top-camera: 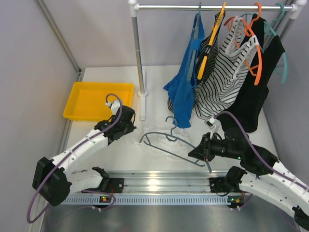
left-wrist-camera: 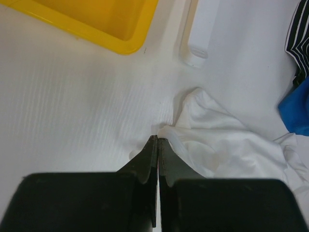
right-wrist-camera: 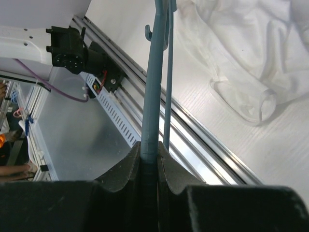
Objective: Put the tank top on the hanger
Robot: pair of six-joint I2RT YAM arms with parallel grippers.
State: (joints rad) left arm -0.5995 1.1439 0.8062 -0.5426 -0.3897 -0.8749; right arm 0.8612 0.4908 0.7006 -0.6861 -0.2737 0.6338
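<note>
Slim curved hanger (right-wrist-camera: 153, 72), soft crumpled tank top (left-wrist-camera: 227, 140)

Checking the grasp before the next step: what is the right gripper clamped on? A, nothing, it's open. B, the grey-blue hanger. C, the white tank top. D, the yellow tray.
B: in the right wrist view the right gripper has its fingers closed on a thin arm of the hanger, while the tank top lies off to the side, untouched by it.

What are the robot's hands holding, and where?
Right fingers clamp the hanger by one thin arm; left fingers look pinched on the tank top at its edge.
</note>
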